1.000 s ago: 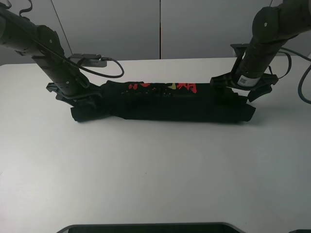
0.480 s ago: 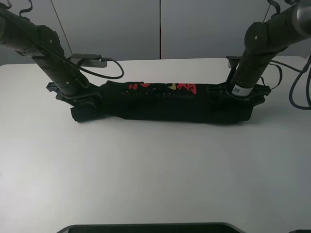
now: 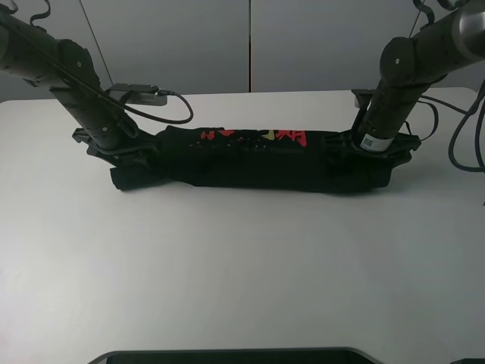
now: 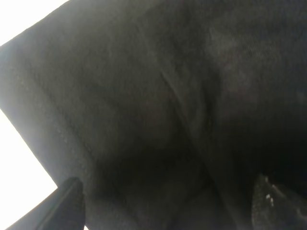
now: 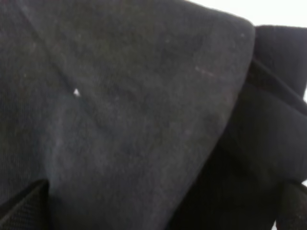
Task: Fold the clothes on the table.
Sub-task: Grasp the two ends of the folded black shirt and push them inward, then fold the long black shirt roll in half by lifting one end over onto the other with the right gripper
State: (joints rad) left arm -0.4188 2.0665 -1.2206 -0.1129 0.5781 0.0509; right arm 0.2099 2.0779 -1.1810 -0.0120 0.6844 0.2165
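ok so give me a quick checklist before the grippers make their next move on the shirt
1. T-shirt folded into one long strip on the table: ok.
2. Left gripper down on the strip's left end: ok.
3. Right gripper down on its right end: ok.
4. Jaws shut on cloth: not ok, both stand wide open in the wrist views.
5. All layers between the fingers: cannot tell.

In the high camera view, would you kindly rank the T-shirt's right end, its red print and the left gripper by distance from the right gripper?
1. T-shirt's right end, beneath the right gripper.
2. Red print, mid-shirt, leftward.
3. Left gripper, at the shirt's far left end.
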